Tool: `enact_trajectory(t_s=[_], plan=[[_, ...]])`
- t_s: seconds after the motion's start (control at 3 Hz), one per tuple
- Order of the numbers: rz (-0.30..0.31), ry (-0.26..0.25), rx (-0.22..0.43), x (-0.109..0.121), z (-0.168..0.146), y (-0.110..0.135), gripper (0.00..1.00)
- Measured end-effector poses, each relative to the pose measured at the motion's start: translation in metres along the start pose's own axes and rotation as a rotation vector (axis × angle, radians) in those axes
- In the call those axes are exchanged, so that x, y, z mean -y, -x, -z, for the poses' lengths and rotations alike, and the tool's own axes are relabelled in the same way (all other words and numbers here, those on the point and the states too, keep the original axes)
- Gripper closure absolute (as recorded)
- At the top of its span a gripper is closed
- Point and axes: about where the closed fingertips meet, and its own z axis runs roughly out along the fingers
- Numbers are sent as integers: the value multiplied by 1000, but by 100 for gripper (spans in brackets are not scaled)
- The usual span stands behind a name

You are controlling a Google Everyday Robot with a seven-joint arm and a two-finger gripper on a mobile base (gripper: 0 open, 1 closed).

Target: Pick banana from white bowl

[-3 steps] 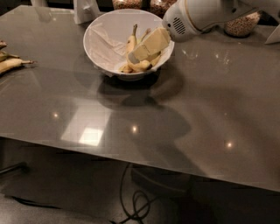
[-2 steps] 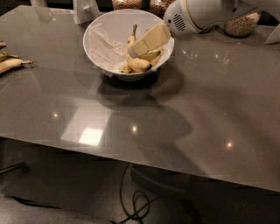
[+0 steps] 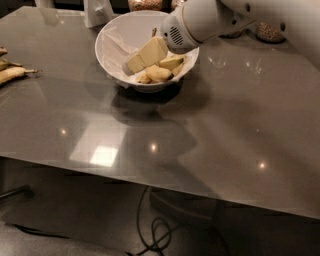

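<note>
The white bowl (image 3: 111, 46) stands at the back middle of the grey table, lined with crumpled white paper. The banana (image 3: 160, 73) lies in its right half; yellow parts show beside and below my gripper, and a thin brownish stem (image 3: 154, 33) sticks up behind it. My gripper (image 3: 132, 64) reaches down into the bowl from the right on the white arm (image 3: 200, 20), its pale tip lying over the banana and pointing left toward the paper lining. Much of the banana is hidden under the gripper.
Dull brownish bananas (image 3: 11, 73) lie at the table's left edge. Glass jars of grains (image 3: 270, 32) and a white object (image 3: 97, 12) stand along the back edge. Cables (image 3: 156, 231) lie on the floor under the table (image 3: 210, 145).
My gripper has pushed further left and lower into the bowl, over the banana. The bowl has stayed in place.
</note>
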Motion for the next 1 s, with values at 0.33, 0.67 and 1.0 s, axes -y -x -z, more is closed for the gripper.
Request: enact_trajectory(t_s=[0.33, 0.67, 1.0], plan=[[5, 25, -35, -16, -23, 0, 19], [21, 7, -57, -21, -35, 1, 33], [29, -4, -68, -23, -41, 2, 33]])
